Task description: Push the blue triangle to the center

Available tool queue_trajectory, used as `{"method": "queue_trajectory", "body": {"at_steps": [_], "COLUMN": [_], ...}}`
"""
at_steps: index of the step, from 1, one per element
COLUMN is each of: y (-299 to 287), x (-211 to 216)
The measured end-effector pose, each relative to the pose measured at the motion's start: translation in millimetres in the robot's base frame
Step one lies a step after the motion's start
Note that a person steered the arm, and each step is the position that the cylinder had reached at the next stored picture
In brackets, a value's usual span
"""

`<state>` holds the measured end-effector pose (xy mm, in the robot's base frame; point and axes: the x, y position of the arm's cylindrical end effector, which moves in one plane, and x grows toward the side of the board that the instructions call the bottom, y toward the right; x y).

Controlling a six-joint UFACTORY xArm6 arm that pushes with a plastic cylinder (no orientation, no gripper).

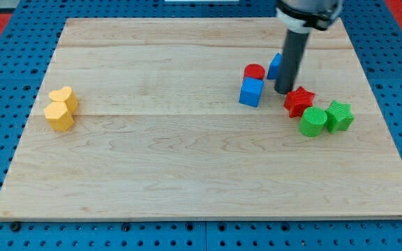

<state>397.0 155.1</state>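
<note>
The blue triangle (275,65) sits at the view's upper right, partly hidden behind my rod. My tip (283,91) rests on the board just below and to the right of it, between the blue cube (251,91) on its left and the red star (299,102) on its right. A red cylinder (255,72) stands just above the blue cube, left of the triangle.
A green cylinder (313,122) and a green star-shaped block (339,116) lie at the right, below the red star. A yellow heart (64,97) and a yellow hexagon block (59,116) touch each other at the far left. The wooden board (187,174) is framed by blue pegboard.
</note>
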Motion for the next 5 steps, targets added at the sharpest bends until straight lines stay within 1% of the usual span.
{"method": "queue_trajectory", "body": {"at_steps": [1,2,4,5], "y": [33,30,-22,5], "x": [-11,-28,-35,-28]}}
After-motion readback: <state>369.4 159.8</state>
